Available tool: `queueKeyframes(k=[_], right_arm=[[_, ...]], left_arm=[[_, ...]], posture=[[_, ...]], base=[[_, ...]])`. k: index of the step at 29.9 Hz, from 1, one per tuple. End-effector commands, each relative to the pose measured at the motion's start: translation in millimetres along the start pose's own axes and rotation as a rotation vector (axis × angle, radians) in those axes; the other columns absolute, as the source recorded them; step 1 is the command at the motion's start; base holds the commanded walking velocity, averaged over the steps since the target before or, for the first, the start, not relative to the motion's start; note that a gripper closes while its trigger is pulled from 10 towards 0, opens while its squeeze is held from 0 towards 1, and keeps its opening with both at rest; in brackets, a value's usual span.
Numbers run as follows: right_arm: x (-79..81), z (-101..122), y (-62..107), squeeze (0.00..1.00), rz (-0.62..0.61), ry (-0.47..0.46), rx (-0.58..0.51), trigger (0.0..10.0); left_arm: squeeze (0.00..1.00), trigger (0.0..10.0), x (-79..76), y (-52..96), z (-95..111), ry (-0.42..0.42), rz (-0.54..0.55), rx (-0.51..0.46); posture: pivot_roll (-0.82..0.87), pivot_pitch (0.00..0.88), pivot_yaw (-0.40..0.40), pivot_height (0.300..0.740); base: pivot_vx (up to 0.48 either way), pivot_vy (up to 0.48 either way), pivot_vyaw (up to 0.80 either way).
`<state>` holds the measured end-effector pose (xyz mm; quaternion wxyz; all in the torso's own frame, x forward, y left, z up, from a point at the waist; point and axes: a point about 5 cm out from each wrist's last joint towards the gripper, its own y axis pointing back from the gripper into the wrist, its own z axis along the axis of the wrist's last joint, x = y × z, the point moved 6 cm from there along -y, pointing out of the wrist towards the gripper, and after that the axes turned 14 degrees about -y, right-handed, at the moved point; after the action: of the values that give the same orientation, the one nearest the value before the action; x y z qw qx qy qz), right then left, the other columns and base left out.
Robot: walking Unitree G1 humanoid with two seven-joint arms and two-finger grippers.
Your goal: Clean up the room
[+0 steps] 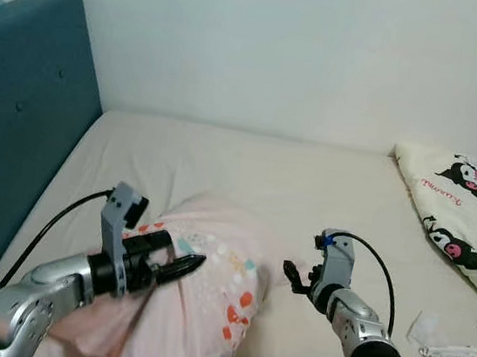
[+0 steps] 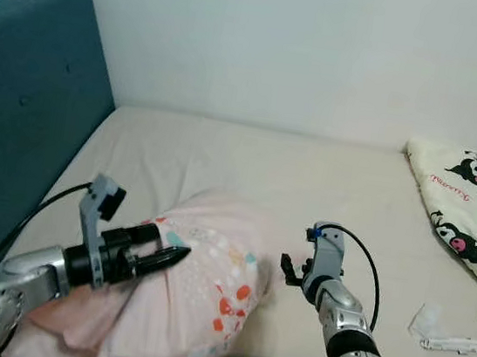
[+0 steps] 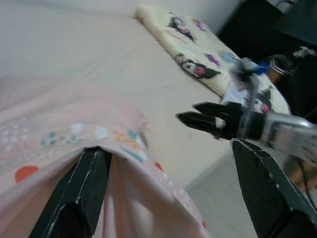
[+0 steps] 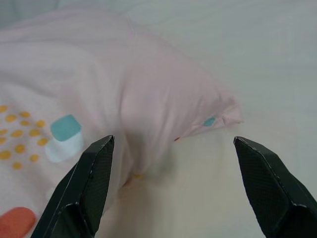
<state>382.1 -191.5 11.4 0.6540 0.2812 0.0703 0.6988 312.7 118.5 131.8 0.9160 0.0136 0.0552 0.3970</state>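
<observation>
The left gripper (image 1: pixel 184 267) is over the pink pillow (image 1: pixel 205 297), and its two black fingers are spread apart in the left wrist view, one of them resting on the pillow's cloth. It is not holding anything. The right gripper (image 1: pixel 292 276) is just past the pillow's corner, close to it but not touching. Its fingers are wide open too, and in the right wrist view the pillow's corner (image 4: pixel 218 111) sits between them, a little way ahead.

The pink pillow has coloured dots and shapes on it. It lies on the near part of the bed (image 1: pixel 248 171), closer to the blue headboard (image 1: pixel 16 132) than to the other side. It looks lumpy and turned at a slant, not neat.

I think the cleaning is only at the start. The pillow is not tidy yet and no gripper has hold of it. Far over on the right side lies a cream blanket (image 1: pixel 466 217) with cartoon pictures, bunched at the edge. Near it are a crumpled bit of white paper (image 1: pixel 424 327) and a small white thing (image 1: pixel 449 352) that I cannot make out. These look like they need picking up too
</observation>
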Motion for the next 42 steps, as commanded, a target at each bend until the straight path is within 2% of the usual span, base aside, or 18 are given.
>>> queueKeyframes(k=[1,3,4,5,6,8,10,13,14,18,21,23,24,28,32,35,39,42], right_arm=[[2.5,-1,0.1,0.0,0.013,-0.015,-0.01,10.0],[5.4,-4,-0.2,0.0,0.024,-0.002,-0.001,10.0],[5.9,-5,-0.4,0.0,0.022,0.004,0.004,10.0],[5.9,-5,-0.4,0.0,0.021,0.003,0.004,10.0],[6.0,-6,-0.5,0.0,0.021,0.002,0.006,10.0],[6.0,-6,-0.5,0.0,0.021,0.002,0.006,10.0],[7.0,-7,-0.7,0.0,0.024,0.001,0.01,10.0],[7.9,-7,-0.9,0.0,0.028,-0.003,0.01,10.0],[7.9,-7,-0.9,0.0,0.028,-0.003,0.01,10.0],[11.6,-10,-1.4,0.0,0.035,0.001,0.015,10.0],[12.4,-11,-1.5,0.0,0.038,0.001,0.017,10.0],[12.3,-18,-0.6,0.0,0.039,0.006,0.031,10.0],[12.3,-18,-0.6,0.0,0.039,0.006,0.031,10.0],[9.5,-46,4.3,0.0,0.034,0.053,0.096,10.0],[4.7,-98,19.6,0.0,0.034,0.055,0.185,10.0],[-4.0,-118,29.4,0.0,0.003,0.028,0.207,10.0],[-11.6,-127,34.9,0.0,-0.025,0.014,0.219,10.0],[-19.6,-136,41.8,0.0,-0.046,0.009,0.239,10.0]], left_arm=[[0.0,10.0,6.9,-0.3,-2,-0.007,0.042,0.003],[0.0,10.0,0.4,-2.0,-17,0.018,0.034,0.051],[0.0,10.0,-30.2,6.2,-37,-0.033,-0.135,0.156],[0.0,10.0,-38.1,9.3,-42,-0.045,-0.18,0.181],[0.0,10.0,-46.1,21.0,-62,-0.118,-0.25,0.307],[0.0,10.0,-46.1,21.0,-62,-0.118,-0.25,0.307],[0.0,10.0,-35.6,63.1,-111,-0.333,-0.331,0.66],[0.0,10.0,-20.5,82.0,-123,-0.407,-0.32,0.793],[0.0,10.0,-20.5,82.0,-123,-0.407,-0.32,0.793],[0.0,10.0,6.4,115.8,-115,-0.511,-0.307,0.969],[0.0,10.0,10.4,114.2,-103,-0.541,-0.306,0.945],[0.0,10.0,-1.4,82.2,-68,-0.452,-0.293,0.664],[0.0,10.0,-1.4,82.2,-68,-0.452,-0.293,0.664],[0.0,10.0,3.7,48.2,-42,-0.354,-0.163,0.371],[0.0,10.0,26.8,32.2,-78,-0.099,0.107,0.26],[0.0,10.0,35.9,49.0,-140,0.057,0.287,0.369],[0.0,10.0,38.4,64.7,-168,0.107,0.383,0.423],[0.0,10.0,50.9,96.9,-195,0.23,0.582,0.439]], posture=[[-0.05,0.033,-0.051,0.74],[-0.05,0.03,-0.052,0.74],[-0.05,0.029,-0.054,0.74],[-0.05,0.029,-0.054,0.74],[-0.04,0.031,-0.057,0.74],[-0.04,0.031,-0.057,0.74],[-0.04,0.033,-0.055,0.74],[-0.04,0.033,-0.055,0.74],[-0.04,0.033,-0.055,0.74],[-0.04,0.033,-0.052,0.74],[-0.03,0.034,-0.052,0.74],[-0.03,0.032,-0.051,0.74],[-0.03,0.032,-0.051,0.74],[-0.03,0.033,-0.052,0.74],[-0.03,0.033,-0.058,0.74],[-0.04,0.032,-0.052,0.74],[-0.04,0.032,-0.051,0.74],[-0.05,0.029,-0.054,0.74]], base=[[0.0,0.0,0.0],[0.0,0.0,0.0],[0.0,0.0,0.0],[0.0,0.0,0.0],[0.0,0.0,0.0],[0.0,0.0,0.0],[0.0,0.0,0.0],[0.0,0.0,0.0],[0.0,0.0,0.0],[0.0,0.0,0.0],[0.0,0.0,0.0],[0.0,0.0,0.0],[0.0,0.0,0.0],[0.0,0.0,0.0],[0.0,0.0,0.0],[0.0,0.0,0.0],[0.0,0.0,0.0],[0.0,0.383,0.0]])
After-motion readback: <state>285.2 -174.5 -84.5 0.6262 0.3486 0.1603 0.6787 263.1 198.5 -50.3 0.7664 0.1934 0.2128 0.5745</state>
